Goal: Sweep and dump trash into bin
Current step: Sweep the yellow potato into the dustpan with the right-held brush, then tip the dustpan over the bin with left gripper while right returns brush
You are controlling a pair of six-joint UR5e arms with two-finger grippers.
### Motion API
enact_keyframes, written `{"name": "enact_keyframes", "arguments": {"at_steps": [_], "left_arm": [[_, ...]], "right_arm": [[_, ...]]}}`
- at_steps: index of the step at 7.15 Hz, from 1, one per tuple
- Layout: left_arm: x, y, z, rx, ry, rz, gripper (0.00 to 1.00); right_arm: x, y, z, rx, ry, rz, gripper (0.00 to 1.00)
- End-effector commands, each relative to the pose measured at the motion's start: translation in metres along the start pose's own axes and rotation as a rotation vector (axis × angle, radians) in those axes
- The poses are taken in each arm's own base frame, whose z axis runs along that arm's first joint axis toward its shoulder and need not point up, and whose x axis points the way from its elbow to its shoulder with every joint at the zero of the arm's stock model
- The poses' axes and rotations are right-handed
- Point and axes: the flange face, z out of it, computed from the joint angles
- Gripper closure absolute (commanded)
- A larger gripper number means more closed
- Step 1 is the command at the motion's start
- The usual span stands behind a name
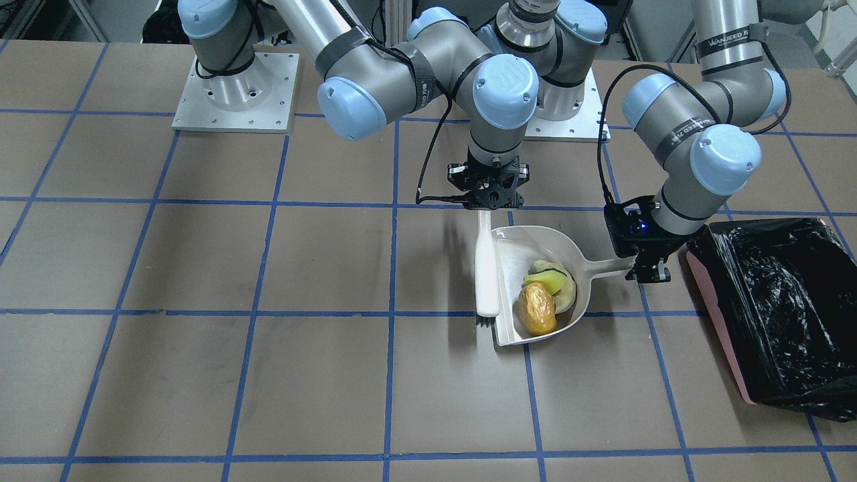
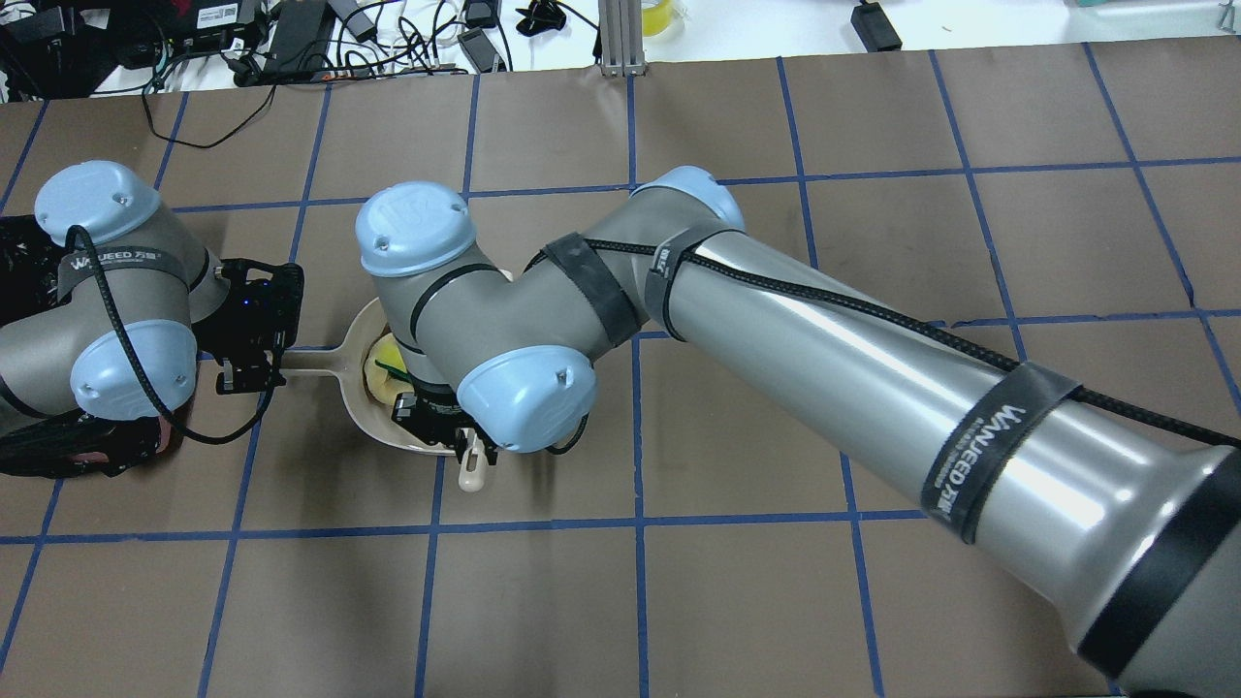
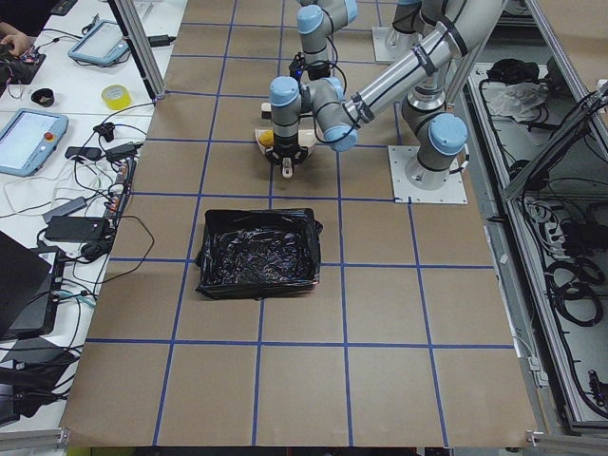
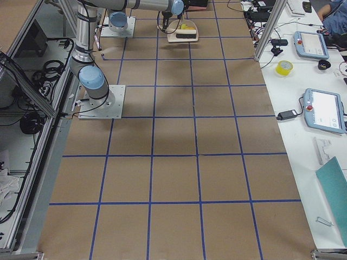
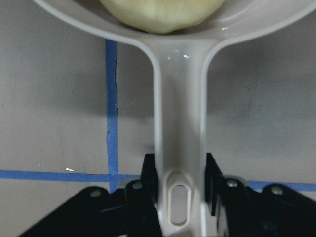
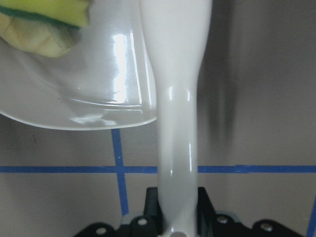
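Left end effector is clamped on the handle of the white plastic dustpan. In the pan sit the golden-brown potato-shaped lump, the yellow-green wedge and the pale cream crescent slice. Right end effector pinches the white brush, which lies along the pan's mouth. The pink bin lined with black plastic sits just beside the left end effector on the brown counter.

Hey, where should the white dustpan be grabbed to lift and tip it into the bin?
By the narrow dustpan handle, from its free end on the bin side. It juts straight out from the scoop, clear of the trash piled inside, and is slim enough to pinch across. The left hand is shut on it there.
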Motion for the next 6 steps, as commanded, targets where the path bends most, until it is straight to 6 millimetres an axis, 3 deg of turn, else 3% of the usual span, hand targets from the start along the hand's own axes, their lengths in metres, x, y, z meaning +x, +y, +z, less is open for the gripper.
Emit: {"name": "enact_keyframes", "arguments": {"at_steps": [1, 2, 3, 4, 5, 6], "left_arm": [[-0.008, 0.015, -0.006, 0.058, -0.027, -0.035, 0.99], [-0.017, 0.044, -0.020, 0.092, -0.036, -0.085, 0.99], [-0.025, 0.073, -0.046, 0.091, -0.038, -0.128, 0.99], [-0.035, 0.106, -0.076, 0.084, -0.045, -0.165, 1.00], [-0.036, 0.155, -0.106, 0.091, -0.037, -0.195, 1.00], [-0.023, 0.209, -0.122, 0.103, -0.025, -0.280, 1.00]], "right_arm": [[0.096, -0.073, -0.062, 0.025, -0.019, 0.083, 1.00], [0.170, -0.123, -0.079, 0.044, 0.030, 0.074, 1.00], [0.239, -0.155, -0.080, 0.012, 0.082, 0.030, 1.00], [0.308, -0.181, -0.077, -0.010, 0.076, 0.028, 1.00], [0.391, -0.203, -0.076, -0.032, 0.067, 0.042, 1.00], [0.477, -0.212, -0.079, -0.046, 0.071, 0.049, 1.00]]}}
